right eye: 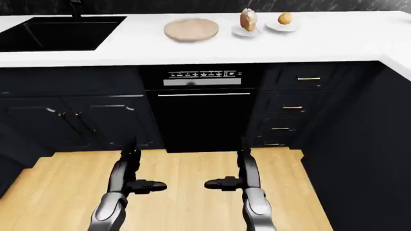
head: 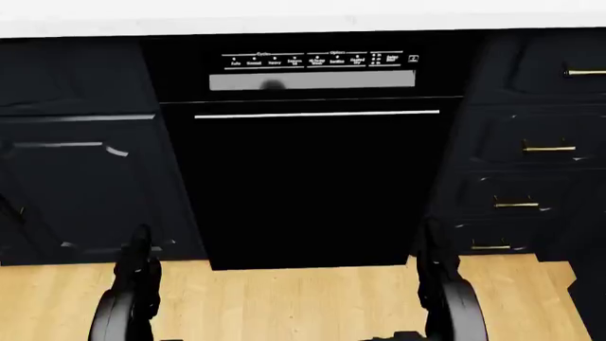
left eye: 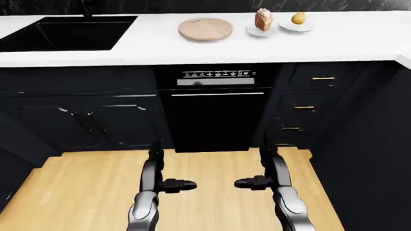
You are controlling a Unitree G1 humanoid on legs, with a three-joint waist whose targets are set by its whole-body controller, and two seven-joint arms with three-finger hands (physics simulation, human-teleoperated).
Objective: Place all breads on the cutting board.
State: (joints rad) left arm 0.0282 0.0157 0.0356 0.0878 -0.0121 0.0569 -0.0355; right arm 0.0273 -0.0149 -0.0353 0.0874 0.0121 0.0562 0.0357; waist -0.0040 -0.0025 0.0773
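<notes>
A round wooden cutting board (left eye: 205, 29) lies on the white counter (left eye: 360, 41) near the top of the left-eye view. To its right a tall brown bread (left eye: 263, 19) stands on a small white plate (left eye: 262, 32). Further right a small golden bread (left eye: 298, 18) sits on a second white plate (left eye: 296, 26). My left hand (left eye: 178, 184) and right hand (left eye: 252, 183) hang low over the wooden floor, far below the counter. Both hold nothing, thumbs pointing inward toward each other.
A black sink (left eye: 67, 32) is set in the counter at top left. A black dishwasher (left eye: 215, 110) stands straight below the board, with dark cabinets (left eye: 83, 115) left and gold-handled drawers (left eye: 308, 108) right. A dark cabinet run (left eye: 379, 154) closes the right side.
</notes>
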